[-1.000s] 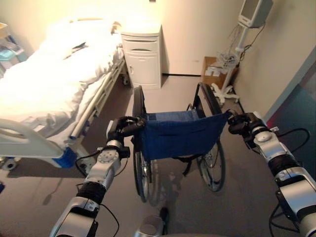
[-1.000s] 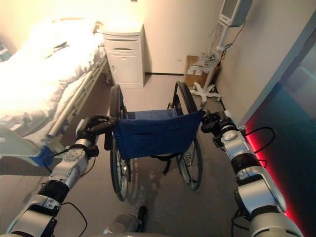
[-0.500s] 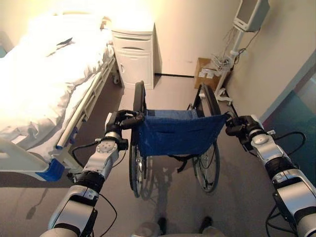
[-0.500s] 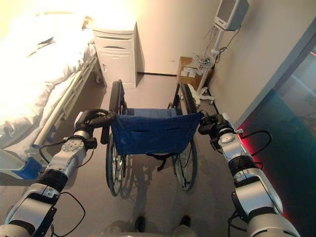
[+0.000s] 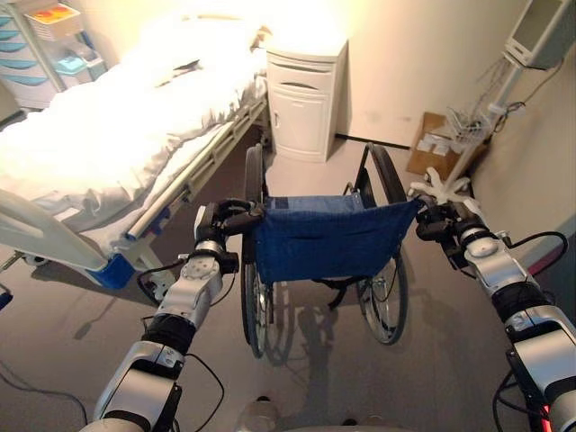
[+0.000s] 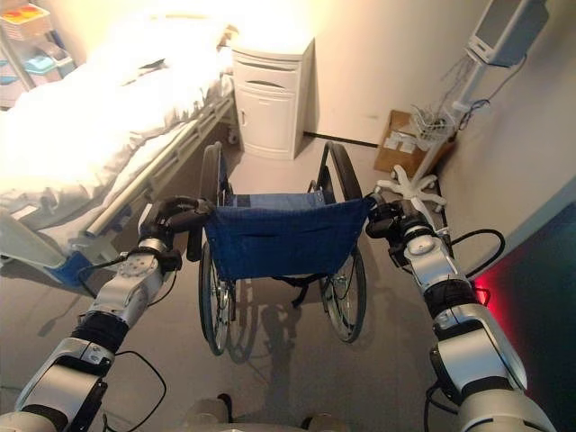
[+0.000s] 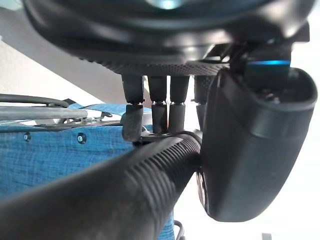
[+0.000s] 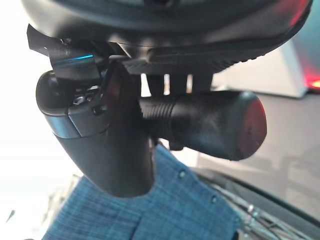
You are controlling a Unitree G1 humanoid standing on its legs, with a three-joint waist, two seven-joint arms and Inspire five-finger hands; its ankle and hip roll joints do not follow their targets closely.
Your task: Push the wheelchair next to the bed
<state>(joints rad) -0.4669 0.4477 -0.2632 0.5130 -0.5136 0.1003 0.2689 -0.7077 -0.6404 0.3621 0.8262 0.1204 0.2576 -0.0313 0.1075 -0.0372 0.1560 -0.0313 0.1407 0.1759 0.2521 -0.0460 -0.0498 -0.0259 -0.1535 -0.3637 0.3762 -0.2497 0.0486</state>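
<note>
Left hand (image 5: 219,221) and right hand (image 5: 439,222) were each clamped on a push grip of the wheelchair (image 5: 322,238), which stood right of the bed (image 5: 108,148). Mid-push, I judged; next I'd steer left.

Wheelchair (image 5: 324,238) centred, hands (image 5: 219,220) (image 5: 438,222) at its two push handles. Bed (image 5: 108,144) to left, cabinet (image 5: 304,103) ahead beside bed, box (image 5: 435,155) and stand (image 5: 445,184) ahead right.
</note>
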